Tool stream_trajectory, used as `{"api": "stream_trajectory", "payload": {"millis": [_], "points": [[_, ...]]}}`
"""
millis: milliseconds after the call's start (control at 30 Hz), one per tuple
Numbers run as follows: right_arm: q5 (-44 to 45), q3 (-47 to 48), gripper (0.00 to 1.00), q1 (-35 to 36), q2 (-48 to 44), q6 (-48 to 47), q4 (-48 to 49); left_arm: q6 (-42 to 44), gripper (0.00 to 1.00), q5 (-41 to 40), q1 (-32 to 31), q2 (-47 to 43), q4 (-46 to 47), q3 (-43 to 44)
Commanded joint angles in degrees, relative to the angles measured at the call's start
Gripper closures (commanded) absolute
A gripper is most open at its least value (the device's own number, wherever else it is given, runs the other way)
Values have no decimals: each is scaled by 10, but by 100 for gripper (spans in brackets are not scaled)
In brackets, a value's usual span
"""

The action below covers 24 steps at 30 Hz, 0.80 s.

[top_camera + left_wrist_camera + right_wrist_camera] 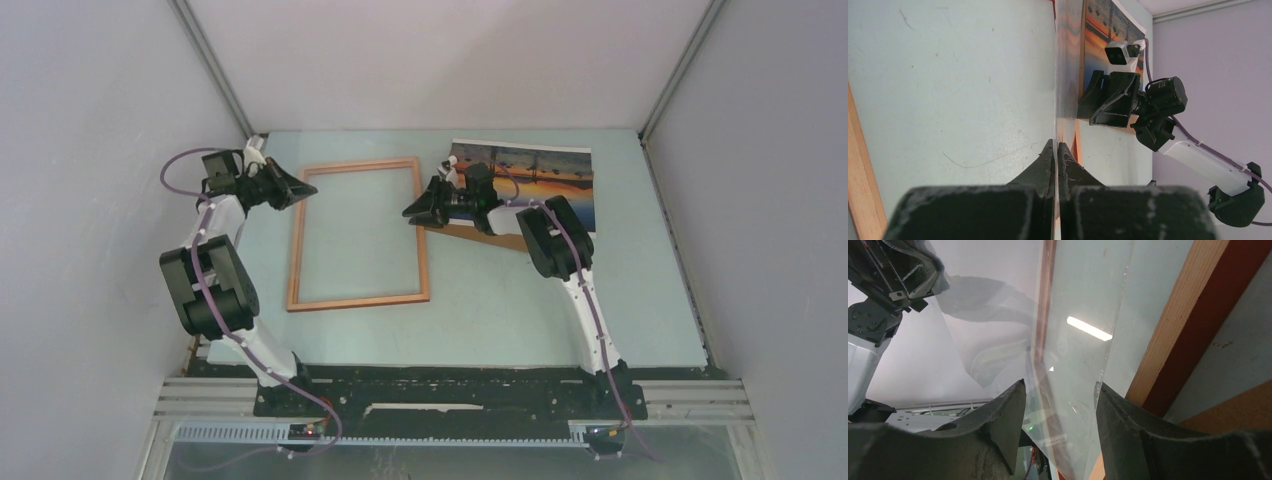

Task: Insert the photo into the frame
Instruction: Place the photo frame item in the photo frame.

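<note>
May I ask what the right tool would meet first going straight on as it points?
Likely the clear pane, its edge between the open jaws of the right tool; depth is unclear.

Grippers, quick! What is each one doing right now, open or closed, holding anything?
Left gripper: closed, pinching the clear sheet by its edge.
Right gripper: open, with the clear sheet passing between its fingers.
</note>
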Motion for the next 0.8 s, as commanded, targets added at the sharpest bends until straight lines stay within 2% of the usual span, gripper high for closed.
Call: {"api": "stream_trajectory", "payload": {"millis": [0,767], "points": [[-6,-1,39,-1,-50,-24,6,-12,100,7,-10,-25,13,-21],[-5,-11,39,-8,-59,-24,8,-4,100,-9,-14,-30,-8,-23]]}}
